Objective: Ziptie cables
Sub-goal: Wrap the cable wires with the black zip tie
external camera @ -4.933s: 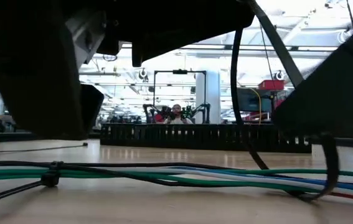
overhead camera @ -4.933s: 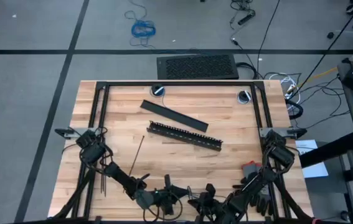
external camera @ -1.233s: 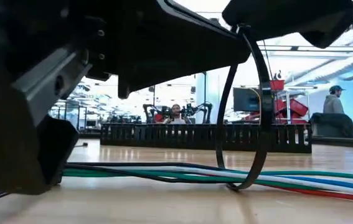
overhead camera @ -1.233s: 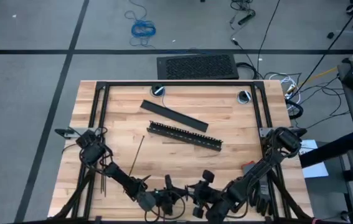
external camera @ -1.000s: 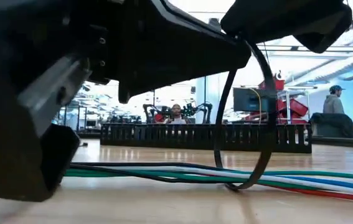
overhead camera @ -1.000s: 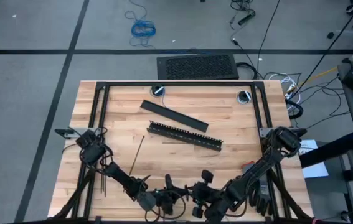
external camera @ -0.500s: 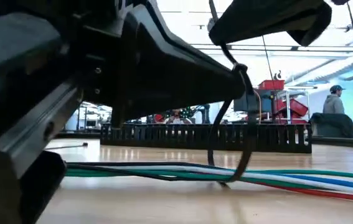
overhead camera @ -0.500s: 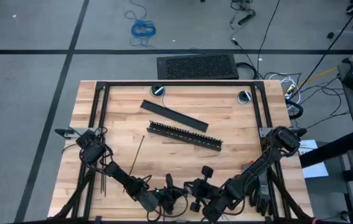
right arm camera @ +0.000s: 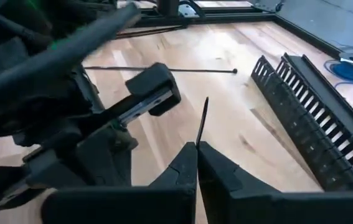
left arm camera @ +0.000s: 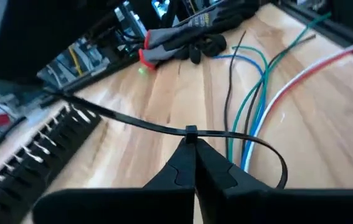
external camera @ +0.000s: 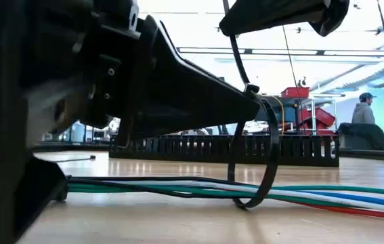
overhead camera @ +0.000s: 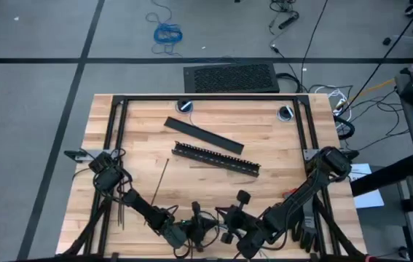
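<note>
Presently, both arms worked close together at the near edge of the worktop (overhead camera: pixel 279 145), about midway along it. The left gripper (left arm camera: pixel 195 146) was clenched, its fingertips pinching the locking head of a ziptie (external camera: pixel 271 159) that was looped around the cables (external camera: pixel 178 186). In the low view the loop stood upright, passing under the bundle and closing at the head above it, with clear slack between loop and wires. The right gripper (right arm camera: pixel 198 144) was likewise clenched, gripping the free tail of the same ziptie; a short length of the strip stood up out of its closed fingertips.

The cables lay flat along the near edge of the worktop. Blue, green, white and red strands ran side by side, and their ends splayed apart toward the right near corner. A second ziptie head (external camera: pixel 61 194) appeared to sit on the bundle farther along; whether it was tightened could not be told.

A spare ziptie (overhead camera: pixel 160 181) lay straight on the worktop left of centre, well apart from the grippers. The black slotted bar (overhead camera: pixel 215 158) lay near the centre, with a flat black bar (overhead camera: pixel 202 135) just beyond it toward the far edge. A glove (left arm camera: pixel 188 40) lay near the right near corner, beyond the splayed ends.
</note>
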You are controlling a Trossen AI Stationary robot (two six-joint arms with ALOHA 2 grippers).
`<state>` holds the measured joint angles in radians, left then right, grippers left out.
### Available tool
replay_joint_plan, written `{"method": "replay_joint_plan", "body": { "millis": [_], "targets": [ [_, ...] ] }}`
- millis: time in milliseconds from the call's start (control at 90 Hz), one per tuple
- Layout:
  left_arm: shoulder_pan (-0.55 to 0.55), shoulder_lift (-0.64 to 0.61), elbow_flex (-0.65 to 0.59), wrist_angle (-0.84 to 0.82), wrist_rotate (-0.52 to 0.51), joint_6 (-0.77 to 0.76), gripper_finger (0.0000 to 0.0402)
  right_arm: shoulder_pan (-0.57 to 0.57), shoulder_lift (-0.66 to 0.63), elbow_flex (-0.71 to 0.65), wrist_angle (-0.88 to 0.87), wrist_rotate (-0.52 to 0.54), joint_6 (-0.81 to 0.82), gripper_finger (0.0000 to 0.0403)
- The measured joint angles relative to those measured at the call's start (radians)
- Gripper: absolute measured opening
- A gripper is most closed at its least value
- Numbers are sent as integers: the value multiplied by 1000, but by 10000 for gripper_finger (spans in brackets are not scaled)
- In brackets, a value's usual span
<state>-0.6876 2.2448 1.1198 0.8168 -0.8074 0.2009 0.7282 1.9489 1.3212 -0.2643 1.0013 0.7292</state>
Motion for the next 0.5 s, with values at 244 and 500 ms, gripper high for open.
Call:
{"method": "replay_joint_plan", "body": {
  "millis": [244,500],
  "targets": [
    [9,0,-1,0,8,-92,96,13,-1,0,0,3,4,0],
    [7,0,-1,0,17,-122,169,19,-1,0,-3,32,6,0]
  ]
}}
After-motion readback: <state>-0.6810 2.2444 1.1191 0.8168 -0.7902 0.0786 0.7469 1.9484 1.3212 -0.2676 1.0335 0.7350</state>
